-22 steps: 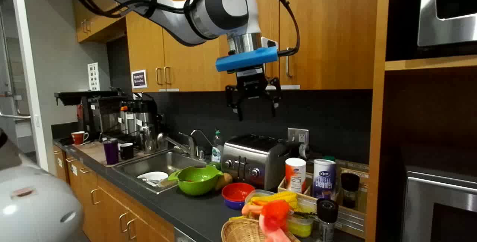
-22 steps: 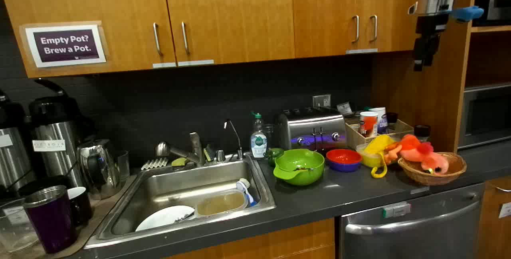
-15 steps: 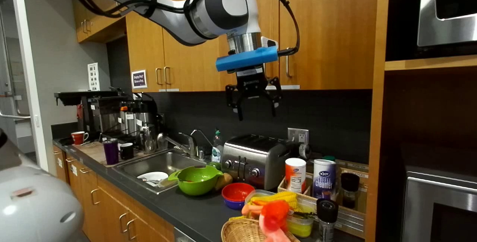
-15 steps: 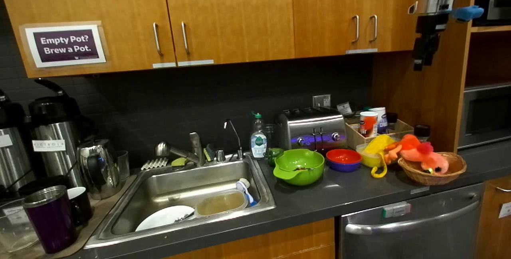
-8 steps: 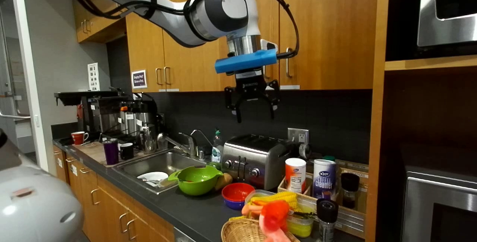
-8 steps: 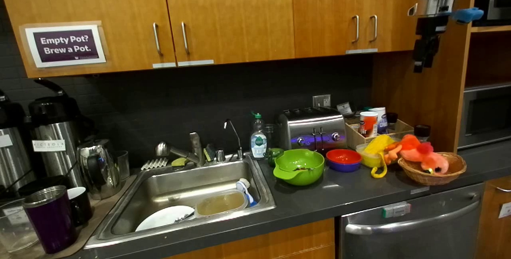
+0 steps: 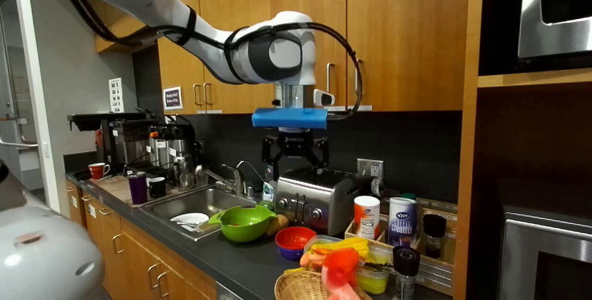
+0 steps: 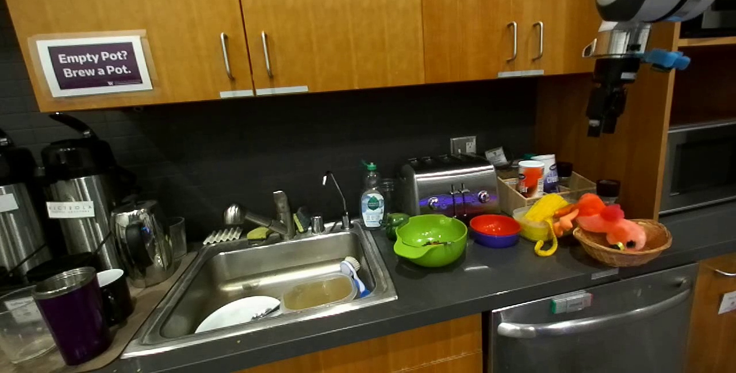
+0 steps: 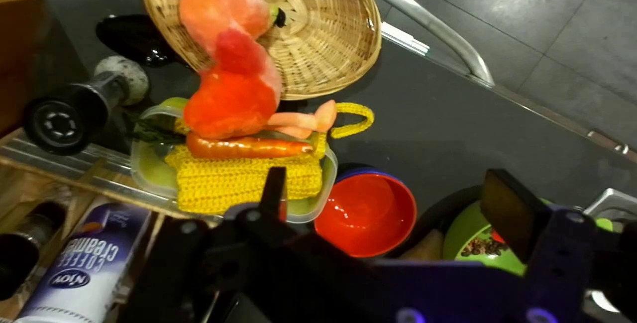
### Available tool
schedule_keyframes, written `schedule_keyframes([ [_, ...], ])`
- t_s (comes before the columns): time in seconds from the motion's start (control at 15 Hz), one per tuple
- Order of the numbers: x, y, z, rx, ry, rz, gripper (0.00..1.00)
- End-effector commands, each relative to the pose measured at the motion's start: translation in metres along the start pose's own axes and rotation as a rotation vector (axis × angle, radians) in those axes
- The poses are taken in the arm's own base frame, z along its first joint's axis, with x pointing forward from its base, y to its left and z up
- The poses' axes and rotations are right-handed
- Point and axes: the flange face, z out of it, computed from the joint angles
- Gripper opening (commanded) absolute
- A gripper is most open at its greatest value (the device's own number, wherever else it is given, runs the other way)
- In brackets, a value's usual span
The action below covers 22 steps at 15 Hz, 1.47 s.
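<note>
At the left in both exterior views, a smooth, tapering purple tumbler (image 8: pixel 72 315) stands by the brushed-metal sink (image 8: pixel 241 264), where the near rim hides part of a round white plate (image 8: pixel 233 311). To the right, on the dark, flat desk (image 8: pixel 506 272), sits a shiny green bowl (image 8: pixel 443 255) with a flared lip; its crumbly brown contents are hard to make out, and in the wrist view the claw (image 9: pixel 390 196) covers part of it. Behind it, on the far side, stands a boxy steel toaster (image 8: pixel 460 177). Next comes the glossy, round red bowl (image 9: pixel 368 213), nested in a blue bowl (image 8: pixel 495 241) that shows only as a band. The claw hangs well above the desk, its two fingers spread apart, with the red bowl seen between them; in an exterior view one dark fingertip merges with the toaster's black top. Further right, a translucent plastic tub (image 9: pixel 152 171) carries a ribbed yellow crocheted piece (image 9: pixel 214 183), partly covered by a finger in the wrist view, and a slick, tapered orange carrot (image 9: pixel 239 148). A fuzzy coral plush toy (image 9: pixel 231 99) reaches from over the tub into a woven wicker basket (image 9: pixel 338 39), whose edge the wrist view cuts off.
</note>
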Motion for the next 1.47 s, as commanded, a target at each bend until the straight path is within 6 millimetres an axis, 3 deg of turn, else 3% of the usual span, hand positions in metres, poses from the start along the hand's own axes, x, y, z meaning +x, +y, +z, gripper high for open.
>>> schedule_keyframes([
  [0.0,-0.006,-0.012,0.038,0.073,0.112,-0.002,1.0],
  [0.4,-0.009,-0.035,0.109,0.276,0.312,0.013,1.0],
  [0.67,-0.007,-0.048,0.139,0.41,0.398,0.001,1.0],
  [0.93,-0.003,-0.046,0.15,0.461,0.443,-0.003,1.0],
  [1.4,-0.006,-0.048,0.151,0.455,0.43,0.004,1.0],
])
